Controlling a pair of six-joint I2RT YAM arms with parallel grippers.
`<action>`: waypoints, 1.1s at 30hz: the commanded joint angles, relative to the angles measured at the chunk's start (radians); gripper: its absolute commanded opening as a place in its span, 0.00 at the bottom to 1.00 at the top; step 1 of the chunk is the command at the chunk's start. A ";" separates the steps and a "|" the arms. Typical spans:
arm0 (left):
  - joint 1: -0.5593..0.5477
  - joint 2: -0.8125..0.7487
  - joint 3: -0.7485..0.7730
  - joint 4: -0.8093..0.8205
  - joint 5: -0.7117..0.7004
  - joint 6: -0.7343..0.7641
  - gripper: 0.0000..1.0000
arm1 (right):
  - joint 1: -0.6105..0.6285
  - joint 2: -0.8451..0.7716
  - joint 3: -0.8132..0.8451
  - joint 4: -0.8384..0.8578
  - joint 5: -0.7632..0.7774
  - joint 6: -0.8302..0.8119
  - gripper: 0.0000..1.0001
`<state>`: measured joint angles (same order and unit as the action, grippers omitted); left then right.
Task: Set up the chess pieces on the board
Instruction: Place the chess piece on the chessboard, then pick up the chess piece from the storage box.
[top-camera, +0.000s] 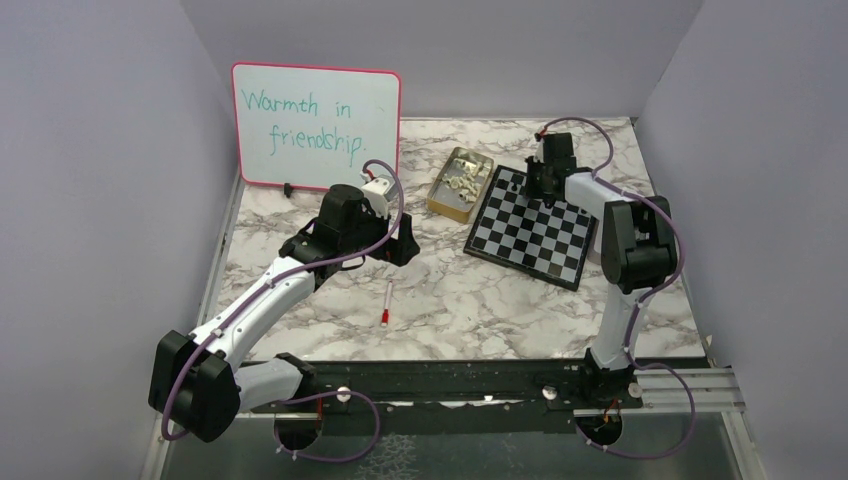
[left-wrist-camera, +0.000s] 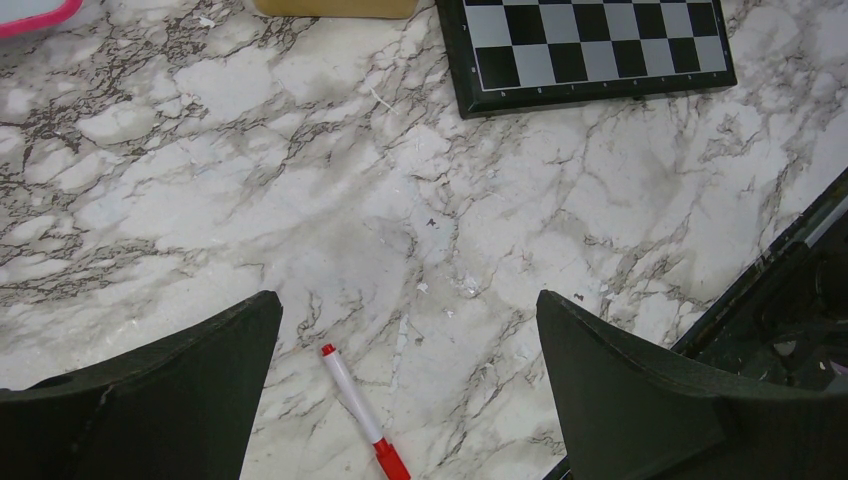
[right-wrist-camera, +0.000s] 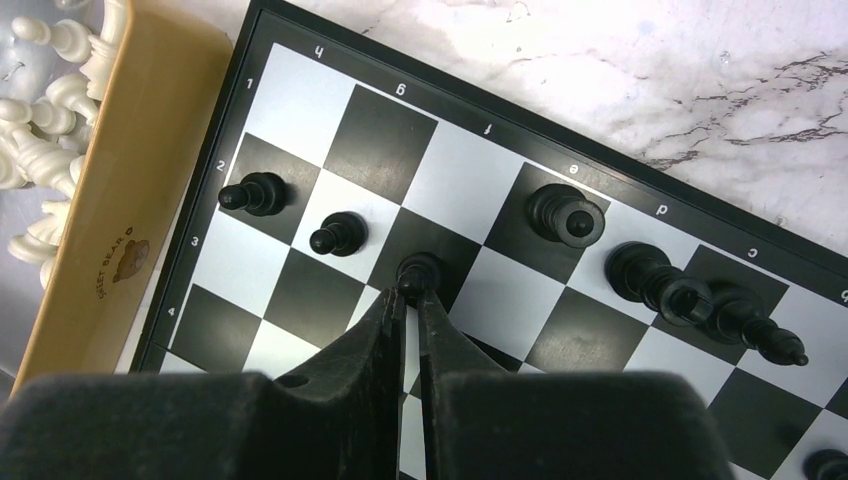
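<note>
The right hand (right-wrist-camera: 412, 295) is clamped on a pawn (right-wrist-camera: 418, 268) by its very tips; released crooked, it may tip onto the next pawn (right-wrist-camera: 338, 236). The left hand (left-wrist-camera: 407, 305) gapes, empty.

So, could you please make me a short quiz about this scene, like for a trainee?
1. Fill the gap: the right gripper pinches a black ___ on the board.
2. True or false: the left gripper holds the marker.
3. The cream pieces lie: A on the board; B in the tin; C beside the marker.

Key: 1 pawn. 2 false: it is open, and the marker lies on the table. 3 B.
</note>
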<state>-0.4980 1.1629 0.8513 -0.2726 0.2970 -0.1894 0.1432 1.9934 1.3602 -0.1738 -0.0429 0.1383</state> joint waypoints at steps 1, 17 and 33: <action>-0.004 -0.026 0.012 0.006 -0.019 0.010 0.99 | 0.006 0.022 0.034 -0.018 0.033 -0.002 0.14; -0.004 -0.020 0.012 0.006 -0.034 0.000 0.99 | 0.006 -0.138 -0.005 -0.186 0.036 0.089 0.19; -0.031 -0.045 -0.007 -0.026 -0.030 -0.003 0.99 | -0.136 -0.357 -0.079 -0.256 0.378 0.075 0.26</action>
<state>-0.5144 1.1580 0.8513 -0.2890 0.2646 -0.2054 0.0784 1.6737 1.3121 -0.3946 0.2214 0.2123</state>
